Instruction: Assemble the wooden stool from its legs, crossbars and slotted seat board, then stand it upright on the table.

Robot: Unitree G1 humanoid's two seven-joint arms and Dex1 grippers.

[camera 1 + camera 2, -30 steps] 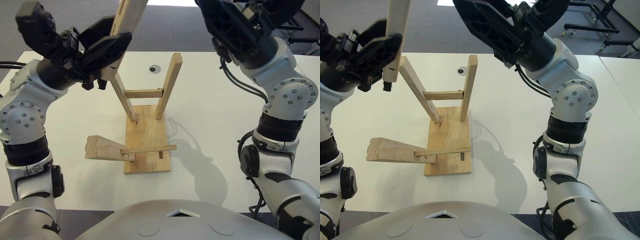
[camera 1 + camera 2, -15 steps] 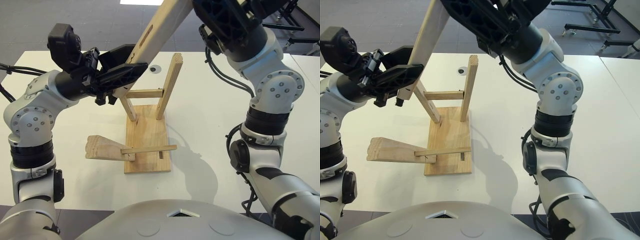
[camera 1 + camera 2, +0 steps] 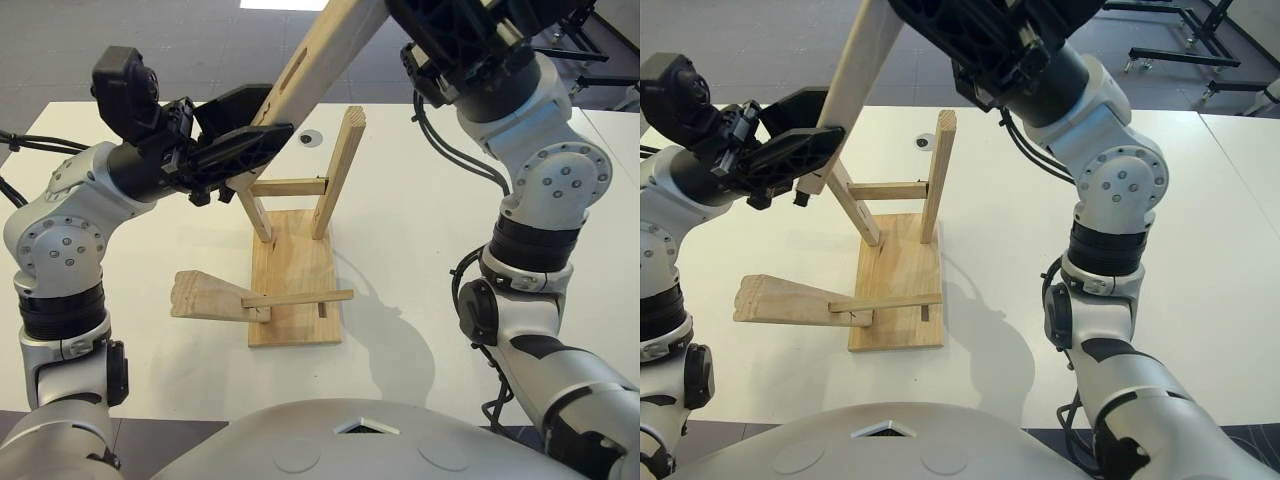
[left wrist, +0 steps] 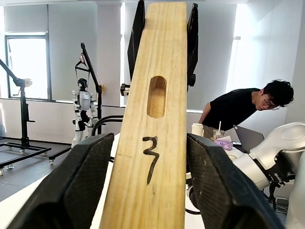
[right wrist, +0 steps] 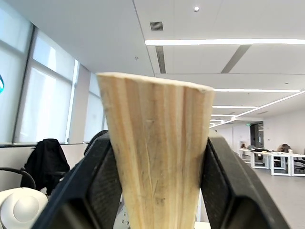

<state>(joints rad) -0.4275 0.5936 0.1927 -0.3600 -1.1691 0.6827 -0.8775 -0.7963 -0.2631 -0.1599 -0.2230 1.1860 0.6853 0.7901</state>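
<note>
1. Wooden and pale, the loose leg [image 3: 312, 62] hangs slanted in the air above the far end of the seat board [image 3: 295, 300]. The left gripper [image 3: 258, 130] is opening its fingers [image 4: 90, 186] around the lower part. The right gripper [image 5: 157, 143] clamps the upper end between its fingers [image 5: 95, 181].
2. The seat board lies flat on the worktop [image 3: 420, 220]. At its far end stand the left standing leg [image 3: 255, 212] and the right standing leg [image 3: 340, 170], joined by the upper crossbar [image 3: 288, 186]. A third leg [image 3: 205, 297] stands in the board at its near left corner, and its lower crossbar [image 3: 305, 297] reaches across the board.
3. The right gripper holds the stiff stick while the left lets go, so if they travel unevenly the loose leg could twist or slide in the fingers. Its slot would then turn away from the crossbar it has to meet.
4. The loose leg's low end and the left gripper sit just beside the left standing leg. A knock there could tip the standing pair out of the board. From where I stand, I cannot tell how firmly they are seated.
5. Nothing pins the seat board. A slanted push into a slot could jam the leg or shove the board along the worktop.
6. If the right gripper lets go early, the long leg could swing down onto the assembly.
</note>
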